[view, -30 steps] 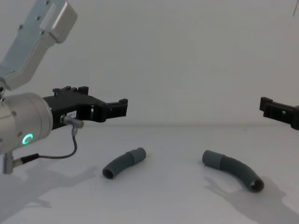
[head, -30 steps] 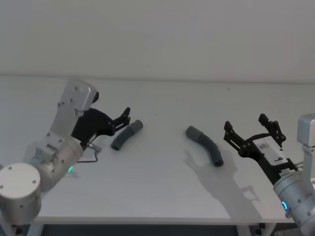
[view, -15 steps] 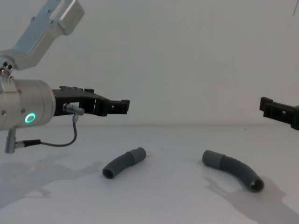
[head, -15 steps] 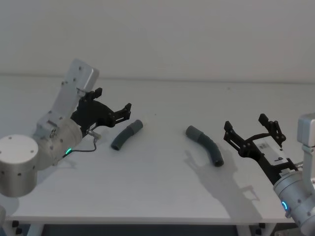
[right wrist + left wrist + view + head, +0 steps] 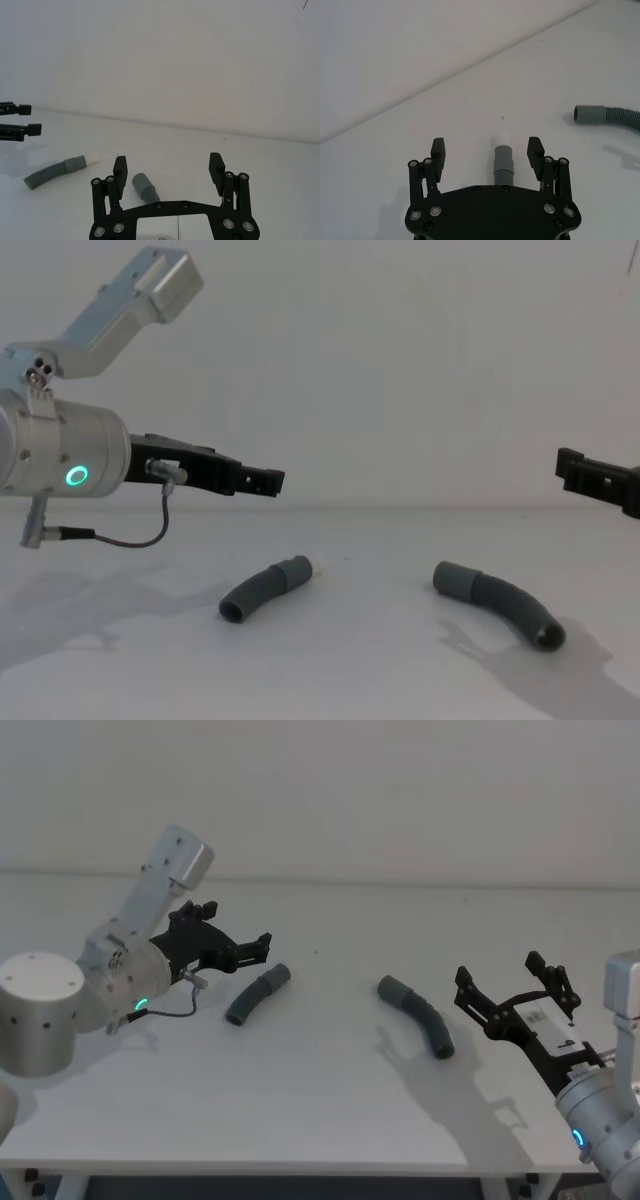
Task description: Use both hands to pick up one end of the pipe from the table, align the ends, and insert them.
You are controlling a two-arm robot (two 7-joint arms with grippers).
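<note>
Head view first: where is everything lying?

The short piece point(image 5: 257, 994) and the longer piece point(image 5: 420, 1017) are both lying flat on the table point(image 5: 320, 1120), well apart. The short one is resting left of centre, with its pale tip point(image 5: 92, 159) pointing toward the middle. The longer one is curving right of centre, with its grey collar point(image 5: 392, 987) at the end nearest the short piece.

Is anything gripping them?

No. The left gripper point(image 5: 487, 145) is hovering above the table just left of the short piece. Its fingers point(image 5: 438, 150) are spreading wide and holding nothing. In the left wrist view that piece's tip end is showing in the gap between them, down on the table.

And the other arm?

The right gripper point(image 5: 168, 161) is hanging over the table's right side, near the longer piece but apart from it. Its jaws are likewise standing open and empty. In the chest view it is poking in from the right edge, well above the tabletop.
</note>
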